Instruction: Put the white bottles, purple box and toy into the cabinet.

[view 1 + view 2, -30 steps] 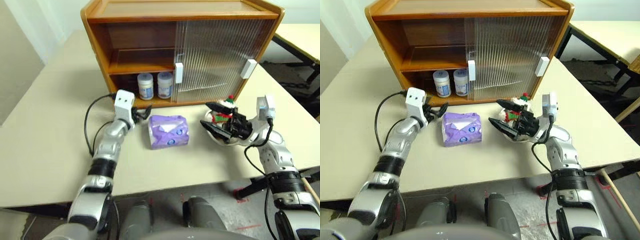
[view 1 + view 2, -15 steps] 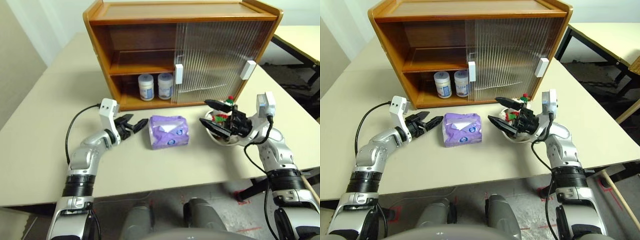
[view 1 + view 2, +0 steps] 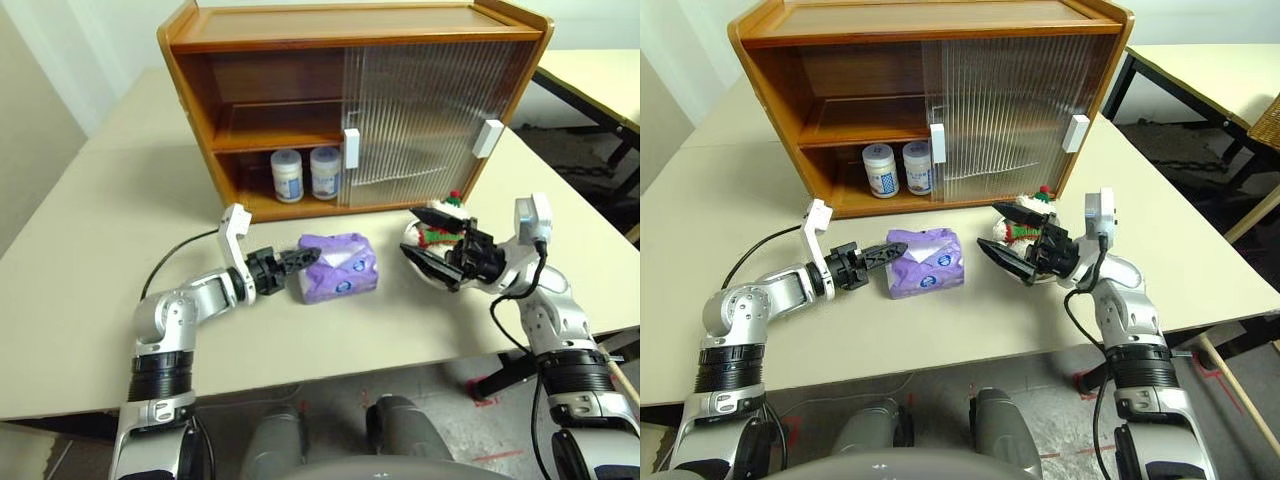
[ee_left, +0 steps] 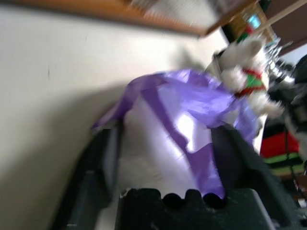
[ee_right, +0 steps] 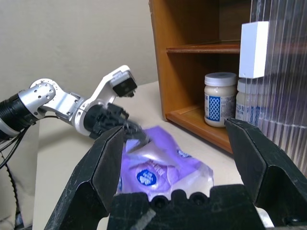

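While left gripper (image 3: 887, 254) straddles purple box (image 3: 930, 275), perhaps gripping, label unreadable; right gripper (image 3: 1006, 236) open.

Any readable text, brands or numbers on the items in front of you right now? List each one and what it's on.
No text can be read.
white bottles: pale blue printed labels, too small to read.
purple box: round dark blue label, print too small to read.
toy and cabinet: no lettering seen.

Head cameras look down over the table (image 3: 90, 230) and cabinet (image 3: 350, 100); both wrist cameras, set low, share the purple box (image 5: 163, 165).
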`<action>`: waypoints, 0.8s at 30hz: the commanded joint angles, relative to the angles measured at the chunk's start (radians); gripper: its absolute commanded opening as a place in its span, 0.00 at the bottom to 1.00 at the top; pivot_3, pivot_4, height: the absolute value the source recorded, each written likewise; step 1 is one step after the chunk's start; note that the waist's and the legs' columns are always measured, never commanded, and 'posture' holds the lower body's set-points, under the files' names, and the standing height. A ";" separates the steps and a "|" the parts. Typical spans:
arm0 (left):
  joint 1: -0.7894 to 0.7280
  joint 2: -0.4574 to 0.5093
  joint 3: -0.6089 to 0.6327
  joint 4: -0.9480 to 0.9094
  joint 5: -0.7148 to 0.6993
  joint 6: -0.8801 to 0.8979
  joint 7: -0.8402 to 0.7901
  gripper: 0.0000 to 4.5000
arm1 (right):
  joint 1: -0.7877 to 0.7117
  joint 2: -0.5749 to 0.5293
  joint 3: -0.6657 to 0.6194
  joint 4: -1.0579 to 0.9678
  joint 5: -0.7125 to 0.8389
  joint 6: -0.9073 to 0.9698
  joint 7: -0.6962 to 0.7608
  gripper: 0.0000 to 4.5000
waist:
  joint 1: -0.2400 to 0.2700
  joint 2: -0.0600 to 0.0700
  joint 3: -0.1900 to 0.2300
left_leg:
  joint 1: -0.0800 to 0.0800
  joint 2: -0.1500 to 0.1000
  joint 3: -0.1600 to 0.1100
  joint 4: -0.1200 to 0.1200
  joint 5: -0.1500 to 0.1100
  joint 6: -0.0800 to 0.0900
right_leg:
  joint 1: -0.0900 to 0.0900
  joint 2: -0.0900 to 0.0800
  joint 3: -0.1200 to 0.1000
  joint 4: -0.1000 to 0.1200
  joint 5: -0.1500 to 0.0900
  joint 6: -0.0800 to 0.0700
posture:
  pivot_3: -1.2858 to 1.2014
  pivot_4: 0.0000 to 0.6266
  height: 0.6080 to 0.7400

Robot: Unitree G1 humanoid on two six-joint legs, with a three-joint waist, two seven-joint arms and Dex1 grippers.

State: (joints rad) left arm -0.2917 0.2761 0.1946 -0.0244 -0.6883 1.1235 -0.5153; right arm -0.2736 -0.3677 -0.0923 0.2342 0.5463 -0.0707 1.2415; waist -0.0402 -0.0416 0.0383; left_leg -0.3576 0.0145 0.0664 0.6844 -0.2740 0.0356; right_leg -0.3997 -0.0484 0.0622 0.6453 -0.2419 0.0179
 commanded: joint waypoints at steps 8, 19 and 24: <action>0.031 0.053 -0.032 -0.011 -0.013 0.078 -0.012 0.01 | 0.016 0.001 0.007 -0.031 -0.003 0.004 -0.021 1.00 | 0.001 0.001 -0.001 | 0.005 0.000 -0.001 0.000 0.000 -0.001 | 0.006 -0.001 0.000 -0.001 -0.003 0.001 | 0.51 0.00 1.00; 0.032 0.048 0.147 -0.077 -0.141 0.136 0.021 0.01 | -0.033 -0.015 -0.001 0.021 -0.003 0.005 0.003 1.00 | 0.005 0.001 0.000 | 0.005 0.001 -0.002 -0.001 -0.001 -0.001 | 0.006 -0.001 -0.001 -0.001 -0.003 -0.001 | 0.54 0.00 1.00; 0.024 0.052 0.268 -0.149 -0.245 0.203 0.073 0.01 | -0.040 -0.003 0.007 0.037 -0.003 0.004 0.011 1.00 | 0.007 0.001 0.000 | 0.005 0.001 -0.003 -0.002 -0.001 -0.001 | 0.006 -0.002 -0.002 -0.002 -0.003 0.000 | 0.55 0.01 1.00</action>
State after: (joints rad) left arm -0.2621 0.3224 0.4281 -0.1404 -0.8853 1.2952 -0.4647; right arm -0.3067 -0.3737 -0.0918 0.2591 0.5467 -0.0674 1.2415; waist -0.0332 -0.0406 0.0380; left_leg -0.3533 0.0151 0.0632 0.6829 -0.2746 0.0346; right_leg -0.3934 -0.0500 0.0605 0.6436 -0.2453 0.0175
